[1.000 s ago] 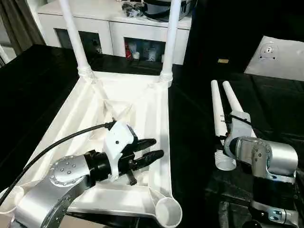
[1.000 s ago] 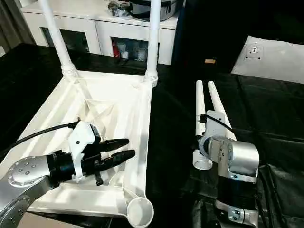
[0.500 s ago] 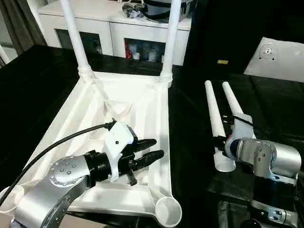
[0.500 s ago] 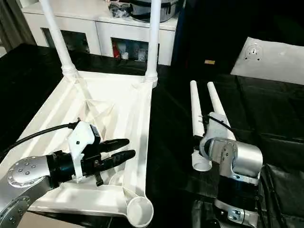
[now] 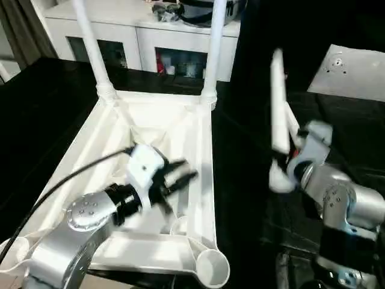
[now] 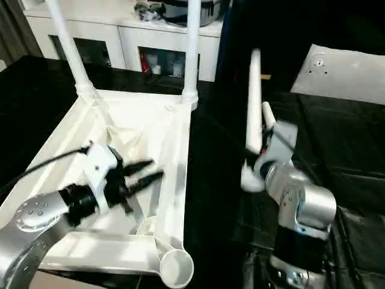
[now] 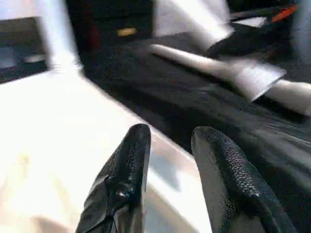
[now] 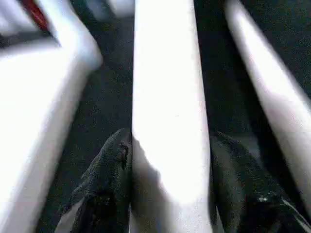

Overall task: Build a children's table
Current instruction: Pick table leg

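While the upturned tabletop point(image 5: 150, 129) lies on the dark surface w/ two legs point(image 5: 90, 45) socketed at its far corners, the right gripper point(image 8: 170, 145) pinches a third leg point(image 5: 278, 102), raised off the surface. Fourth leg point(image 8: 265, 97) lies beside it. Left gripper point(image 5: 183, 171), fingers spread, empty, hovers over the tabletop.

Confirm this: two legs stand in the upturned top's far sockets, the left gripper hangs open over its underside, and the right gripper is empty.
Not quite: the right gripper is shut on a leg, as the right wrist view shows. The rest holds: two legs in the top's far sockets, left gripper open.
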Available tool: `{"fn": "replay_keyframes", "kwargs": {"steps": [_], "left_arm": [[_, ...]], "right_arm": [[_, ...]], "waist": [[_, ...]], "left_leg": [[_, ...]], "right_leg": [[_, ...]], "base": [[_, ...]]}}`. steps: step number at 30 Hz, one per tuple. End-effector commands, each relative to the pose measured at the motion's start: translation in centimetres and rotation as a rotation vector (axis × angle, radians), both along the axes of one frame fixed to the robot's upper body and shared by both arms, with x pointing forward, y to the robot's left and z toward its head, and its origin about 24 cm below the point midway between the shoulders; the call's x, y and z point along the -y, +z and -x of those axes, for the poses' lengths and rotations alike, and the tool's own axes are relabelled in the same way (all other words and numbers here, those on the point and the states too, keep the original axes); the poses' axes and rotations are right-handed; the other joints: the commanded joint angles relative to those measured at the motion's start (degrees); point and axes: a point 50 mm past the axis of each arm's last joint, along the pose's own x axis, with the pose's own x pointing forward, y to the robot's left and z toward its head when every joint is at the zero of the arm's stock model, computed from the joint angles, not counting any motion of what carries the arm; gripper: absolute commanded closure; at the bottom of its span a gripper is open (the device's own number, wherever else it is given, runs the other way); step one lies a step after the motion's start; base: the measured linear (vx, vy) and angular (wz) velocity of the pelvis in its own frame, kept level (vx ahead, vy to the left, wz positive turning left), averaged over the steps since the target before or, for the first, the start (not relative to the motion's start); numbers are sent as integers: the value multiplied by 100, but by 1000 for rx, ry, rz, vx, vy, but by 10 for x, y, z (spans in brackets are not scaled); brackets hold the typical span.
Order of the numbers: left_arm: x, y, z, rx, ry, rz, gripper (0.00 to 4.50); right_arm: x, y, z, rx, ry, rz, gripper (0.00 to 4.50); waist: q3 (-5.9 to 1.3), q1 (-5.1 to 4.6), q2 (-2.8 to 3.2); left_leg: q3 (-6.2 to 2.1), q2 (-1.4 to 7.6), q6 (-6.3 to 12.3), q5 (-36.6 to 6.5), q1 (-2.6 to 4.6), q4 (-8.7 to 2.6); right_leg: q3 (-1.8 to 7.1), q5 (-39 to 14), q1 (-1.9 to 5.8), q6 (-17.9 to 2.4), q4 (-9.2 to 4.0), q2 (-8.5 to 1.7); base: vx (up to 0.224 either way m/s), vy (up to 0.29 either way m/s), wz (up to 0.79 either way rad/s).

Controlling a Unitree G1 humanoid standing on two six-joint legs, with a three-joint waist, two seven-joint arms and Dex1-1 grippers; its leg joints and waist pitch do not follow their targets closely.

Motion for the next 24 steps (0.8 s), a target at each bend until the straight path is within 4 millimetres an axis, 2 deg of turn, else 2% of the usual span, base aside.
{"fn": "replay_keyframes", "kwargs": {"steps": [1, 7, 9, 11, 12, 13, 14, 16, 17, 18, 21, 23, 24], "left_arm": [[-3, 4, -6, 48, 82, 15, 284], [-5, 5, -9, 85, 195, 57, 284], [-8, 5, -9, 98, 222, 58, 284], [-12, 3, -9, 105, 271, 75, 284], [-15, 1, -9, 104, 297, 79, 284], [-21, -4, -8, 91, 341, 70, 284], [-24, -6, -9, 94, 365, 52, 284], [-30, -8, -11, 106, 417, 49, 284], [-34, -7, -13, 122, 452, 51, 284], [-35, -7, -13, 126, 462, 52, 284], [-39, -3, -15, 156, 495, 73, 284], [-40, -2, -13, 163, 511, 89, 284], [-40, -3, -13, 163, 511, 88, 284]], "right_arm": [[-13, 16, 6, 150, 40, -31, 261], [-26, 23, 21, 311, 35, -97, 261], [-30, 23, 25, 340, 48, -95, 261], [-32, 21, 28, 353, 50, -72, 261], [-33, 20, 29, 360, 51, -52, 261], [-37, 19, 31, 381, 71, -46, 261], [-39, 17, 32, 385, 93, -14, 261], [-41, 13, 33, 378, 115, 45, 261], [-42, 10, 35, 379, 126, 68, 261], [-42, 9, 35, 380, 128, 72, 261], [-44, 3, 38, 402, 145, 117, 261], [-45, -4, 40, 385, 171, 143, 261], [-45, -4, 40, 384, 171, 143, 261]], "waist": [[-291, -9, 7], [-290, -6, 11], [-288, 7, 56], [-278, -17, 31], [-285, -1, 79], [-273, -15, 83], [-280, -5, 69], [-277, -9, 74], [-268, 0, 16], [-267, 7, 37], [-258, 14, 39], [-257, 22, 2], [-257, 20, 8]], "left_leg": [[111, 48, -272, -843, -2, -389], [104, 59, -268, -913, 2, -404], [84, 60, -290, -931, -19, -418], [85, 54, -284, -963, -38, -423], [75, 53, -305, -981, -31, -421], [79, 48, -323, -1080, -45, -423], [69, 49, -315, -1100, -51, -423], [65, 48, -296, -1125, -45, -423], [68, 51, -287, -1138, -50, -429], [68, 53, -286, -1156, -44, -431], [67, 62, -252, -1248, -46, -430], [64, 69, -200, -1207, -50, -433], [64, 67, -201, -1196, -52, -435]], "right_leg": [[204, -828, 218, -550, -525, -284], [204, -825, 193, -565, -525, -286], [197, -791, 213, -536, -523, -289], [187, -809, 211, -481, -537, -278], [187, -862, 210, -469, -534, -288], [192, -968, 197, -438, -561, -285], [195, -1009, 214, -402, -566, -288], [200, -1026, 200, -394, -563, -283], [196, -1079, 203, -397, -573, -280], [197, -1100, 199, -413, -569, -288], [204, -1218, 182, -408, -587, -301], [204, -1144, 179, -436, -566, -303], [203, -1113, 182, -441, -566, -301]], "base": [[0, 0, 0], [0, 0, 0], [0, 0, 0], [0, 0, 0], [0, 0, 0], [0, 0, 0], [0, 0, 0], [0, 0, 0], [0, 0, 0], [0, 0, 0], [0, 0, 0], [0, 0, 0], [0, 0, 0]]}}
